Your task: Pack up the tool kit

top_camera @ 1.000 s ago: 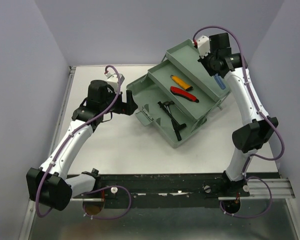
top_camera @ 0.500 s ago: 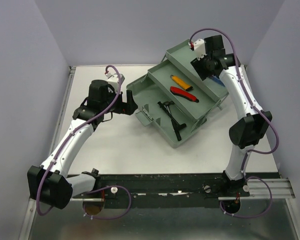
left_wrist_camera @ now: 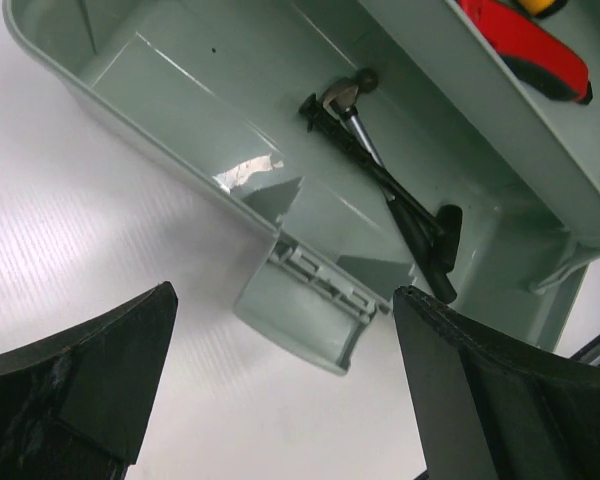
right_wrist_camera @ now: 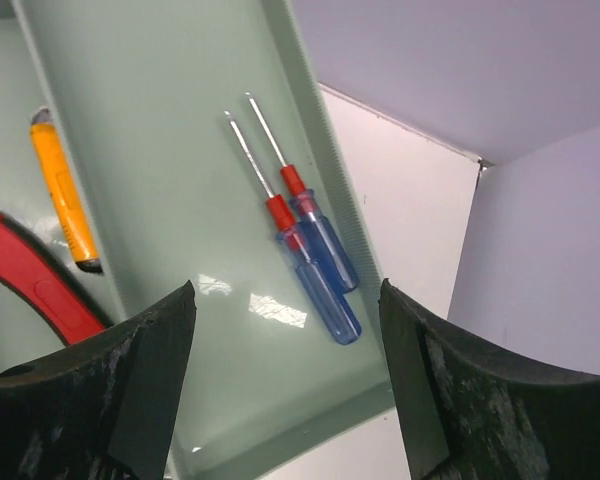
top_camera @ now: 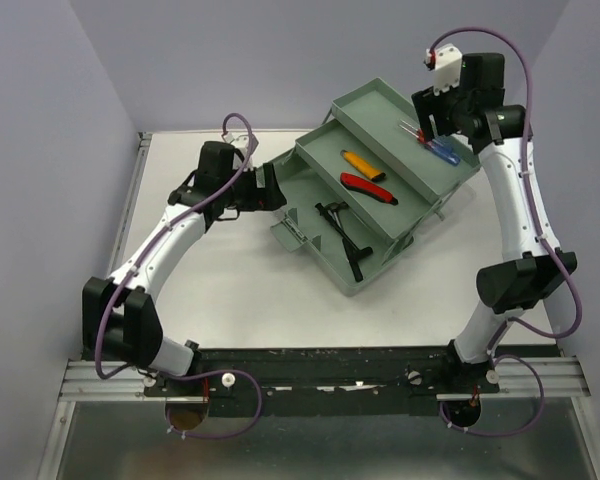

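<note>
1. Two blue-handled screwdrivers point(right_wrist_camera: 315, 255) lying in the top tray of the green toolbox point(top_camera: 380, 252); yellow utility knife point(top_camera: 361, 164) and red utility knife point(top_camera: 368, 187) one tier below; hammer point(left_wrist_camera: 380, 170) in the bottom compartment.
2. Right gripper point(right_wrist_camera: 285, 390): jaws spread, empty, above the screwdrivers.
3. Left gripper point(left_wrist_camera: 280, 400): jaws spread, empty, near the front latch point(left_wrist_camera: 305, 300).
4. Probably remaining: folding trays, closing, latching.

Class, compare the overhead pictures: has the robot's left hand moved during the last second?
Yes. The left hand has shifted right and slightly up the view, now reaching the left end of the toolbox, which has stayed put.
</note>
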You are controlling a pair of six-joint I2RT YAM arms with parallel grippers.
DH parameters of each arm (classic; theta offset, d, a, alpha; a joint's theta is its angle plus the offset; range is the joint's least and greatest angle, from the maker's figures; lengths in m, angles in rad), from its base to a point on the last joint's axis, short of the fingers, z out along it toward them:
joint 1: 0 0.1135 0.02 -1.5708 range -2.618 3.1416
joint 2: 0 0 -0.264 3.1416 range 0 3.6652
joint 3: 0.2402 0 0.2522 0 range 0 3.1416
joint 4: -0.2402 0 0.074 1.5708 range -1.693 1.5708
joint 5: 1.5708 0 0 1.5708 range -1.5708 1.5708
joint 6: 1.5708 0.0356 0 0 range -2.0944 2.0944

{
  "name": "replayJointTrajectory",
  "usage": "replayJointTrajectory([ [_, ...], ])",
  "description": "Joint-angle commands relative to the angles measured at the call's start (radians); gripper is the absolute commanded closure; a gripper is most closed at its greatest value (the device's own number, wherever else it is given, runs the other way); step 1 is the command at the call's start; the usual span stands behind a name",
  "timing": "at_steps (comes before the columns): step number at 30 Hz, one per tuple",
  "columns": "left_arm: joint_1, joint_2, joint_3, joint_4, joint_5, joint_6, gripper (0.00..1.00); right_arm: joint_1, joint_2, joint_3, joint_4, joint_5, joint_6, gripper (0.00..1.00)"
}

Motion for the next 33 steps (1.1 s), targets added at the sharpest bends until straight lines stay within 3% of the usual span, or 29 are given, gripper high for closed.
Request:
replayJointTrajectory([
  [1,0.004,0.125,0.138,-0.055,-0.012,-0.045,0.01,-0.072,-0.001,0.01,0.006,-0.105,0.045,0.19],
  [10,0.019,0.3,0.226,-0.089,-0.012,-0.024,0.03,-0.203,0.039,-0.041,0.04,-0.255,0.058,0.19],
  [21,0.074,0.395,0.192,0.044,0.142,-0.014,0.3,-0.266,0.176,-0.002,0.104,-0.349,0.026,0.28],
  [33,0.094,0.461,0.209,0.048,0.141,-0.005,0.36,-0.275,0.259,0.013,0.126,-0.367,0.016,0.42],
])
